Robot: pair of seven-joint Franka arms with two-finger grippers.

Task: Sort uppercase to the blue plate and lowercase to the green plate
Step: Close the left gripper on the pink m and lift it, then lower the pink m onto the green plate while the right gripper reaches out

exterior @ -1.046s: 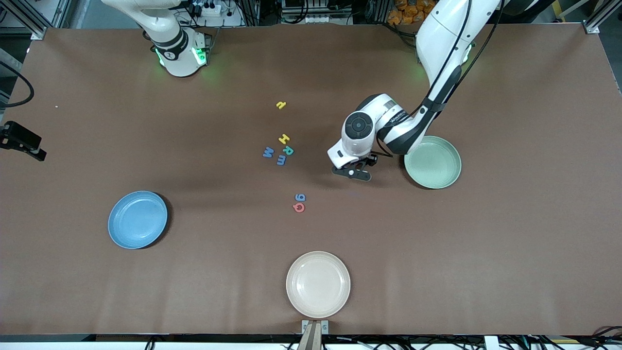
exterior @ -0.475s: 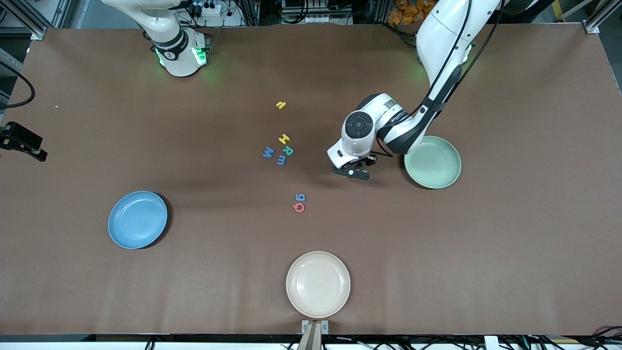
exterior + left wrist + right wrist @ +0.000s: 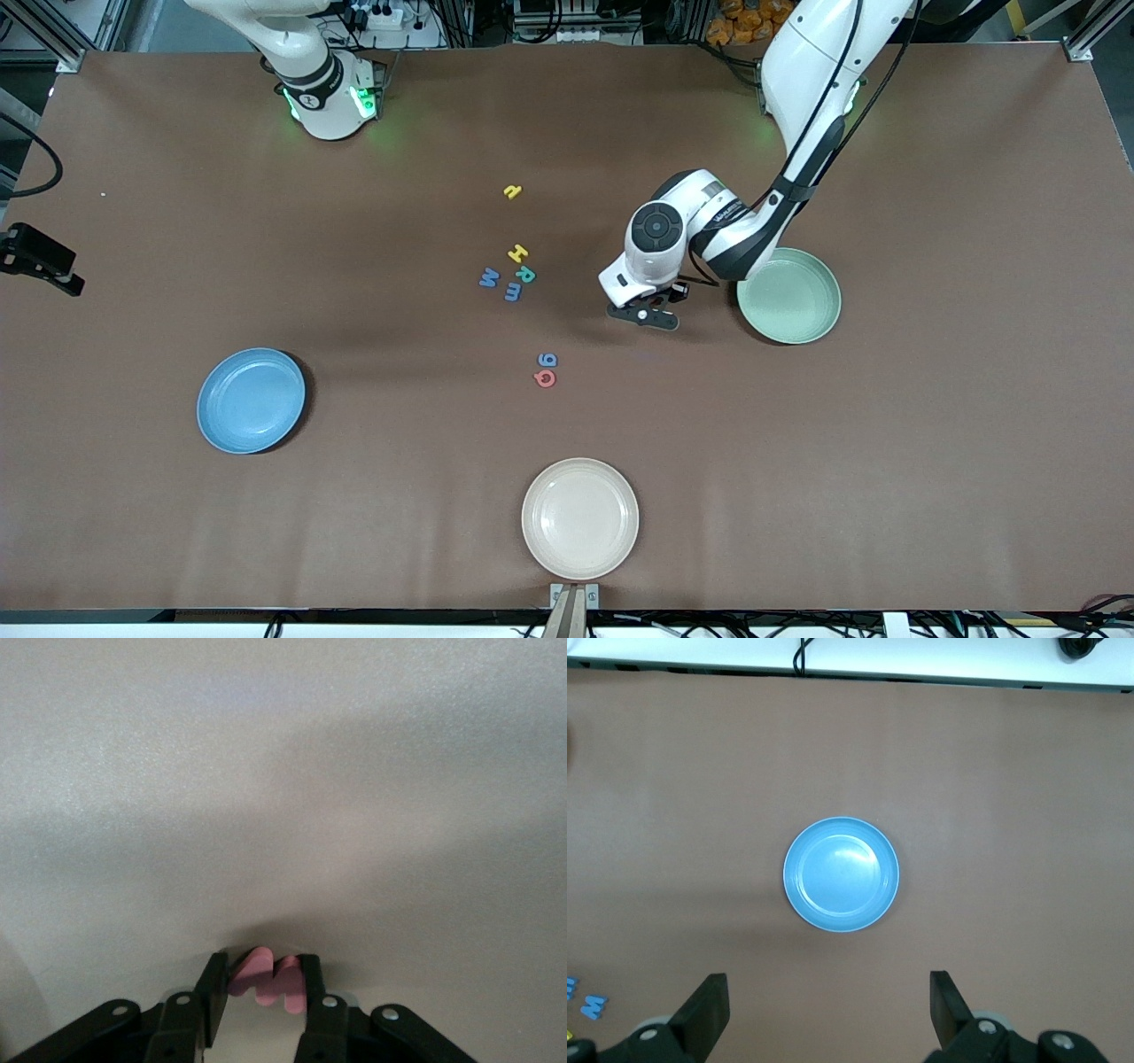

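Observation:
My left gripper (image 3: 645, 314) is shut on the red w (image 3: 285, 989) and holds it low over the table, beside the green plate (image 3: 788, 297) toward the left arm's end. In the left wrist view the gripper (image 3: 262, 967) pinches the w between both fingers. The yellow H (image 3: 518, 253), teal R (image 3: 525, 275), blue M (image 3: 488, 278) and blue m (image 3: 513, 291) lie clustered mid-table. The blue g (image 3: 547, 360) touches the red Q (image 3: 545, 378). The small yellow letter (image 3: 512, 190) lies alone. My right gripper (image 3: 828, 1010) is open, high over the blue plate (image 3: 841, 874).
The blue plate (image 3: 251, 400) lies toward the right arm's end of the table. A beige plate (image 3: 579, 517) lies at the table edge nearest the front camera. A blue letter (image 3: 594, 1005) shows at the edge of the right wrist view.
The left hand has closed on the red w. The letters, the plates and the right arm have not moved.

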